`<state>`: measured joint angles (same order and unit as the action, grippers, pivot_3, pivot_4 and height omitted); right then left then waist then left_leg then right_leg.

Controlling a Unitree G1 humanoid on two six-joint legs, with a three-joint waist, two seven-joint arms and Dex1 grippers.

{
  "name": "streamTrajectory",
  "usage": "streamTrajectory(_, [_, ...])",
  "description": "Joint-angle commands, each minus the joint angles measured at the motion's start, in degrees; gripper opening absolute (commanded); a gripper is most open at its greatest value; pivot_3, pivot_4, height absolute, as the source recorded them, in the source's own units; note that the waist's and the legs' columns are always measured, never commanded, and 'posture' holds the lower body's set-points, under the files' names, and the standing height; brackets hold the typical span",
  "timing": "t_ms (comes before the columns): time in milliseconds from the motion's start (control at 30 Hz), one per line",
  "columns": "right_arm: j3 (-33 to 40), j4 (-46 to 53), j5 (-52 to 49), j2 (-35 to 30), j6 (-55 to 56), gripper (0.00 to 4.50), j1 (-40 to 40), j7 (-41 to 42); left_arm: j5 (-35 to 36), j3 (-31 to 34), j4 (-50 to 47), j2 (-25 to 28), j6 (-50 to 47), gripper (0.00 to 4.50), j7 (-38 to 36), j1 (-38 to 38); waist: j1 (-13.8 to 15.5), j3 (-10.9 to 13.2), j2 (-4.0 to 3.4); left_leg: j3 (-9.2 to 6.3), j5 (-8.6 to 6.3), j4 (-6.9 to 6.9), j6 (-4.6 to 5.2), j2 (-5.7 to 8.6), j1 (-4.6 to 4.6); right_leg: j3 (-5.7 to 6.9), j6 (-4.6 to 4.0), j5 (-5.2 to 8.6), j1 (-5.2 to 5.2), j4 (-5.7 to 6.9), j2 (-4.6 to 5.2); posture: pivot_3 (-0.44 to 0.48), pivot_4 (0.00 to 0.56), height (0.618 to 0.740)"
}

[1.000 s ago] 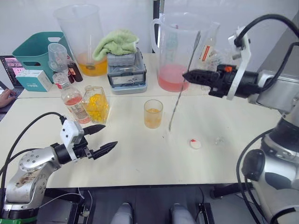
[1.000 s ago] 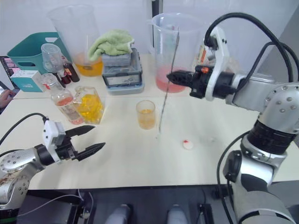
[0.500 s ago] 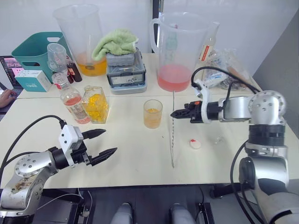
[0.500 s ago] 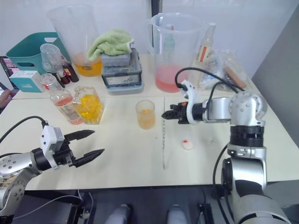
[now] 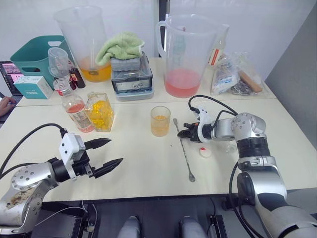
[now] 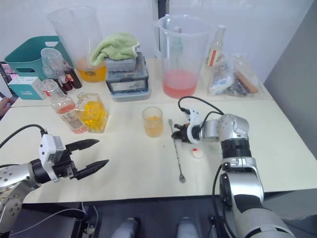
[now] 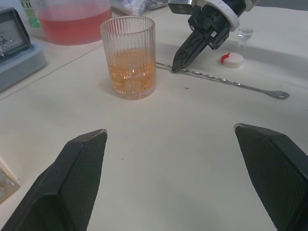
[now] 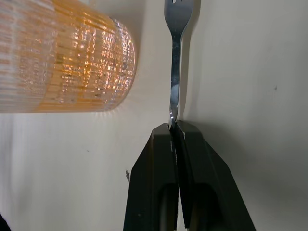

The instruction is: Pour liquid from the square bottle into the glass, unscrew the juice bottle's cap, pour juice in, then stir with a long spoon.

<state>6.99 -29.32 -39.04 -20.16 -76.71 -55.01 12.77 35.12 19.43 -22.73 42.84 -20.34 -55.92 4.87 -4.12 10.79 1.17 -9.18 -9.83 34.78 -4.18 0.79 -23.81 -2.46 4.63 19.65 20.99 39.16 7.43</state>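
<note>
Right gripper (image 5: 188,134) pinches the long spoon (image 5: 184,151) lying flat beside the glass (image 5: 160,121).

Bright, even light falls from above. Shadows on the worktop (image 5: 148,163) are soft and small. The glass (image 8: 62,62) looks blurry up close and sparkles.
</note>
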Motion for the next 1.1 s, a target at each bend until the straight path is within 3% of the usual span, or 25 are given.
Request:
streamTrajectory(33, [-0.57,3.04,2.98,-1.55,1.21,0.66,3.0,1.08,2.06,3.09,-1.09,0.72,-0.15,4.5,-0.55,0.95,0.26,-0.01,0.01,0.0,0.0,0.0,0.0,0.0,0.02,0.01,0.0,0.0,-0.04,0.0,0.0,0.0,0.15,0.74])
streamTrajectory(133, [-0.04,6.7,2.78,-1.75,0.47,1.63,4.2,2.27,2.41,3.71,-0.76,0.84,0.01,4.5,-0.75,1.43,0.61,-0.02,0.01,-0.01,0.0,0.03,0.0,0.02,0.02,0.01,0.0,0.0,-0.09,-0.02,0.0,0.0,0.15,0.74])
streamTrajectory(233, [1.19,26.49,-1.08,-7.71,-0.94,2.67,9.33,5.86,3.37,7.22,1.55,0.29,0.21,4.5,-0.99,3.64,1.38,0.0,-0.02,-0.04,0.0,0.02,0.0,0.02,-0.04,0.02,0.0,0.0,-0.04,-0.05,0.0,0.0,0.15,0.74])
streamTrajectory(400, [8.85,44.39,-5.97,-15.25,-1.32,4.4,17.33,10.3,5.02,10.53,2.52,0.02,-0.61,4.5,-0.67,6.51,1.43,0.02,-0.05,-0.03,-0.02,0.02,0.03,0.0,-0.43,0.03,0.0,0.0,0.32,-0.1,0.0,0.0,0.15,0.74])
streamTrajectory(533, [15.14,50.6,-7.4,-19.82,4.62,4.46,25.87,15.86,5.75,13.17,3.59,0.67,-1.27,4.5,-1.65,8.38,1.46,0.01,-0.02,0.01,-0.03,0.01,0.05,-0.02,-0.37,0.03,0.0,0.0,0.24,-0.16,0.0,0.0,0.15,0.74])
streamTrajectory(600, [19.75,53.1,-6.84,-21.7,11.19,4.46,33.84,21.34,5.27,14.19,4.95,1.28,-0.93,4.5,-2.49,9.19,1.67,0.01,-0.03,0.01,-0.03,0.04,0.05,-0.02,-0.36,0.04,0.0,0.0,0.21,-0.16,0.0,0.0,0.15,0.74])
streamTrajectory(800, [29.46,49.25,-1.84,-22.17,30.38,4.46,52.53,32.22,2.02,13.85,9.73,1.33,1.69,4.5,-2.8,8.84,2.08,0.0,-0.01,0.04,-0.05,0.07,0.08,-0.01,-0.3,0.04,0.01,0.0,0.06,-0.21,0.0,0.0,0.15,0.74])
streamTrajectory(967, [28.94,43.98,3.51,-23.24,41.4,4.46,60.33,37.73,-0.47,12.65,13.11,0.63,4.41,4.5,-2.56,7.4,1.42,0.0,-0.01,0.08,-0.05,-0.02,0.07,-0.06,0.01,0.02,-0.01,0.0,-0.12,-0.18,-0.02,0.0,0.15,0.74])
streamTrajectory(1100, [27.23,38.12,6.82,-23.15,48.02,4.46,61.73,39.95,-2.33,11.06,15.18,0.19,6.18,4.5,-2.8,6.71,1.41,0.0,-0.01,0.11,-0.05,-0.03,0.07,-0.06,0.1,0.01,-0.02,0.01,-0.28,-0.24,-0.02,0.0,0.15,0.74])
